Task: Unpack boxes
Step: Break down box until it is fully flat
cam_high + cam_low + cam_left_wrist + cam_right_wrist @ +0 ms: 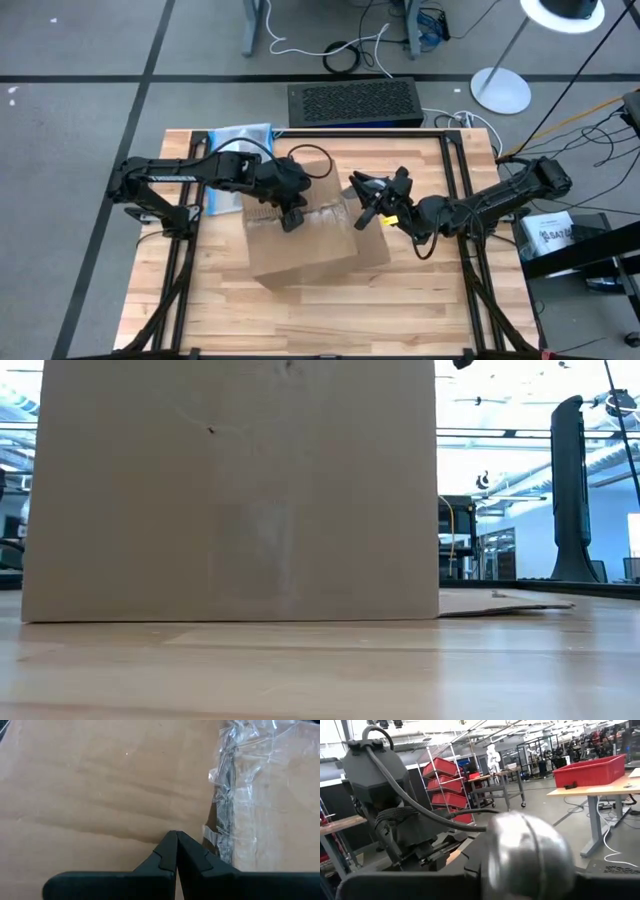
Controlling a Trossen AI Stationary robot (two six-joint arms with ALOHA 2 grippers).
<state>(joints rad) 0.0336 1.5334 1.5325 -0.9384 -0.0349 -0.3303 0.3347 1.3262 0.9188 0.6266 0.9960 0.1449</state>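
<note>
Left jaws [176, 836] shut over plain brown box [305, 245] with crumpled clear tape [235, 785].

Matt cardboard carton [300, 245], glossy tape [235, 780]

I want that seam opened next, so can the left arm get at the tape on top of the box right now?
Probably yes: the left gripper, shut, sits over the box top beside the crumpled tape, with nothing between.
</note>
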